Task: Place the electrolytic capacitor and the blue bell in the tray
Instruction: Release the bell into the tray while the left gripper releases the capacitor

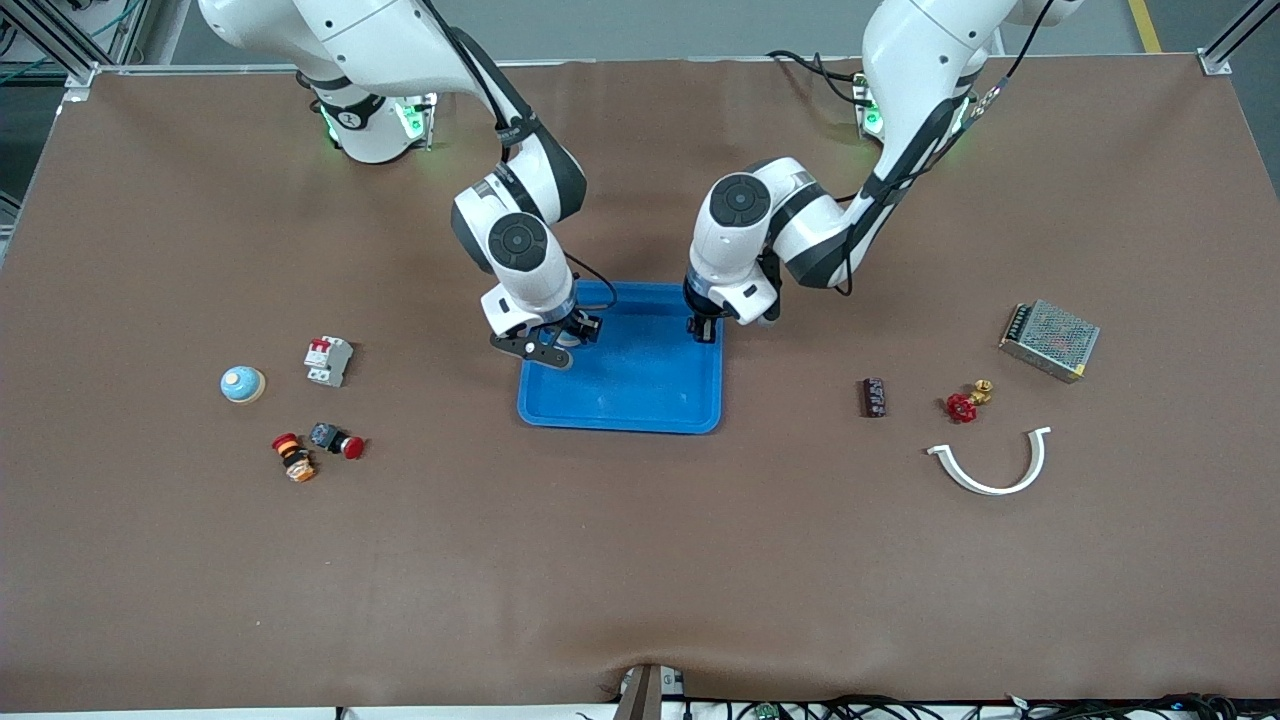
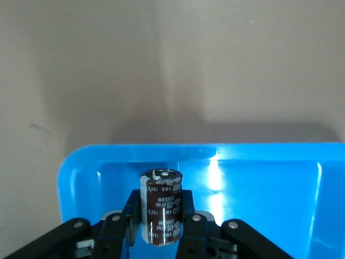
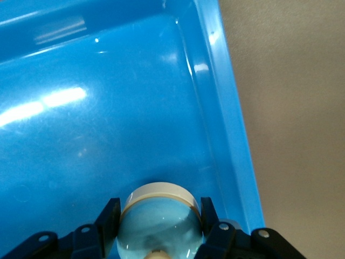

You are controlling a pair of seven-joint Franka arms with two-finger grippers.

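The bright-blue tray (image 1: 640, 395) lies mid-table. My left gripper (image 1: 703, 327) hangs over the tray's corner toward the left arm's end, on the side away from the front camera. In the left wrist view it (image 2: 160, 213) is shut on the electrolytic capacitor (image 2: 160, 208), a brown cylinder with white print, upright above the tray floor (image 2: 259, 183). My right gripper (image 1: 568, 336) is over the tray's edge toward the right arm's end. In the right wrist view it (image 3: 159, 210) is shut on the blue bell (image 3: 159, 224), a pale blue dome with a cream base, just inside the tray rim (image 3: 232, 124).
Toward the right arm's end lie another blue bell (image 1: 242, 384), a white breaker (image 1: 328, 360) and two push buttons (image 1: 293, 456) (image 1: 336, 440). Toward the left arm's end are another electrolytic capacitor (image 1: 876, 397), a red valve (image 1: 965, 404), a white curved piece (image 1: 990, 465) and a metal power supply (image 1: 1050, 340).
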